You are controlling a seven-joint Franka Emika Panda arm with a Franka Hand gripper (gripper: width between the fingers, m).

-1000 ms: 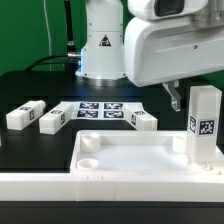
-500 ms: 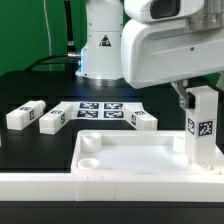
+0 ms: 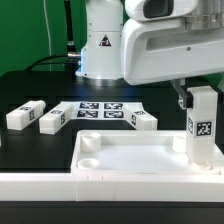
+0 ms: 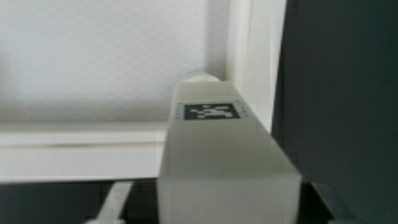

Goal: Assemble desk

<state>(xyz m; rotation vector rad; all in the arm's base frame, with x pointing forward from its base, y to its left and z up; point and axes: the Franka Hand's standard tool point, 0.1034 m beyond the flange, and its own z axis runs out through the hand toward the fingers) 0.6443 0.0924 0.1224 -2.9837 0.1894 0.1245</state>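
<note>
Claw (image 3: 199,100) closed in — upright leg (image 3: 204,128) clamped inside it, at panel (image 3: 130,152) corner.

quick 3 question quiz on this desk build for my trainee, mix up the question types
1. True or false: the upright leg stands at the desk panel's end on the exterior view's left.
2. How many legs lie flat on the table?
3. The gripper is: A open over the marker board; B shut on the upright leg; C lifting the panel.
Key: 1 false; 2 three; 3 B.
</note>
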